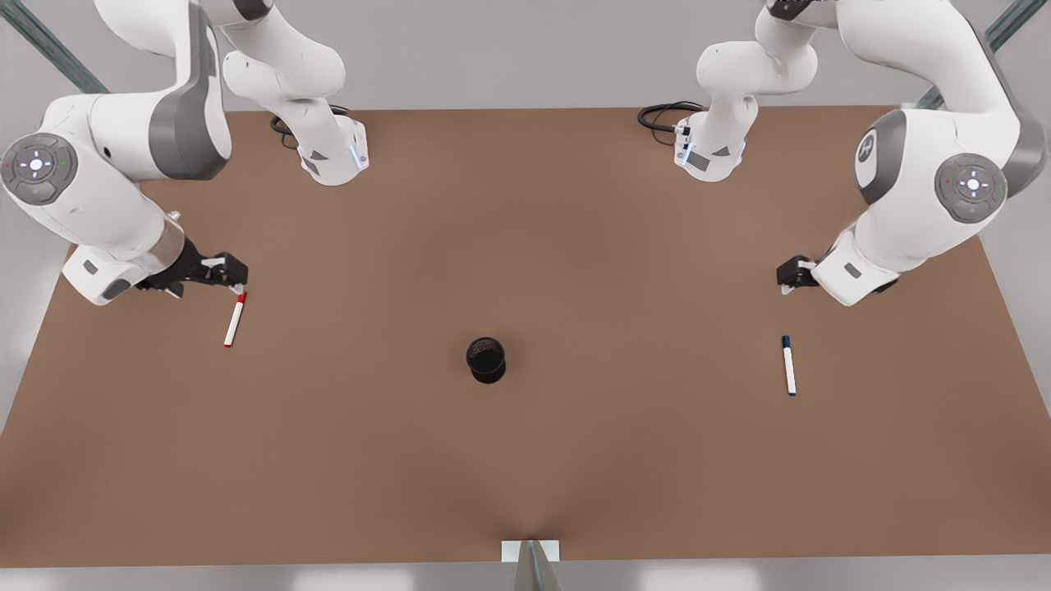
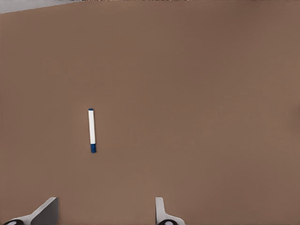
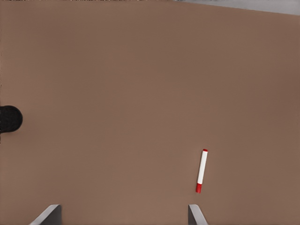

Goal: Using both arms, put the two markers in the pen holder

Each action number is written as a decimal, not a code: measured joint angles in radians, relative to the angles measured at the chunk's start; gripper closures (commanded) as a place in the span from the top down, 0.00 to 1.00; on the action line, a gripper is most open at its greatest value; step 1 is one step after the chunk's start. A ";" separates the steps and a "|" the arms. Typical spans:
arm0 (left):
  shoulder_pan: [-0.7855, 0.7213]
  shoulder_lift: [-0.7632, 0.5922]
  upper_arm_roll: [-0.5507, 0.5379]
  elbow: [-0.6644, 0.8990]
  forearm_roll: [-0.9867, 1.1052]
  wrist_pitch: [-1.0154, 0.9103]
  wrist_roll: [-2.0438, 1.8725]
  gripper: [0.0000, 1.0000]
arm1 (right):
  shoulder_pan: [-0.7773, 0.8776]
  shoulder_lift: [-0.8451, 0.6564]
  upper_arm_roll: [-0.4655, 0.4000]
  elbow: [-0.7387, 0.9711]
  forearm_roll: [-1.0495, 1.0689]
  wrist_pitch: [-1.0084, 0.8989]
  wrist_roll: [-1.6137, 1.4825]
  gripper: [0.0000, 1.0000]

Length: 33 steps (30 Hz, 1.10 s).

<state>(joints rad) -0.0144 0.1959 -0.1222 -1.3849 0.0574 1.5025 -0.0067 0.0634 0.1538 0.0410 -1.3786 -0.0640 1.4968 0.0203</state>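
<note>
1. Front view: the red marker [image 1: 235, 319] and blue marker [image 1: 788, 365] lie flat, well apart, near opposite side edges of the worktop [image 1: 525, 460], with the pen holder [image 1: 486, 359] upright between them; both should handle light, stiff and slippery.
2. Left wrist view: the left pincer [image 2: 105, 211] is spread above the blue marker [image 2: 92, 130]; take it mid-barrel.
3. Right wrist view: the right pincer [image 3: 124, 214] is spread near the red marker [image 3: 201, 170].

A white-barrelled, red-capped marker [image 1: 235, 320] lies flat at the front view's left. Its dark-blue-capped twin [image 1: 788, 365] lies flat at the right. A small black cylindrical mesh cup [image 1: 486, 359] stands upright between them, well apart from both

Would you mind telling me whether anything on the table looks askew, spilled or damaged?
Nothing stands out. The red marker and blue marker lie flat and intact on the table; the pen holder stands upright between them.
</note>
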 measured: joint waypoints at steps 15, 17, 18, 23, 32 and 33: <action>0.226 0.385 0.023 -0.324 0.007 0.625 0.076 1.00 | -0.207 0.150 0.019 -0.396 0.044 0.340 0.004 1.00; 0.224 0.422 0.023 -0.325 0.008 0.704 0.092 1.00 | -0.269 0.110 0.039 -0.497 0.046 0.404 0.000 1.00; 0.223 0.435 0.023 -0.324 0.008 0.738 0.100 1.00 | -0.292 0.101 0.045 -0.533 0.047 0.433 -0.001 1.00; 0.224 0.483 0.023 -0.325 0.009 0.845 0.131 0.71 | -0.350 0.161 0.051 -0.618 0.048 0.586 -0.010 1.00; 0.244 0.514 0.024 -0.327 0.009 0.927 0.177 0.70 | -0.434 0.293 0.046 -0.595 0.027 0.750 -0.064 1.00; 0.244 0.514 0.023 -0.333 0.009 0.931 0.181 0.70 | -0.436 0.293 0.047 -0.602 0.018 0.758 -0.070 1.00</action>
<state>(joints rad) 0.2301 0.7104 -0.0987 -1.7175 0.0663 2.4334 0.1745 -0.3722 0.4469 0.0878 -1.9808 -0.0461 2.2543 -0.0494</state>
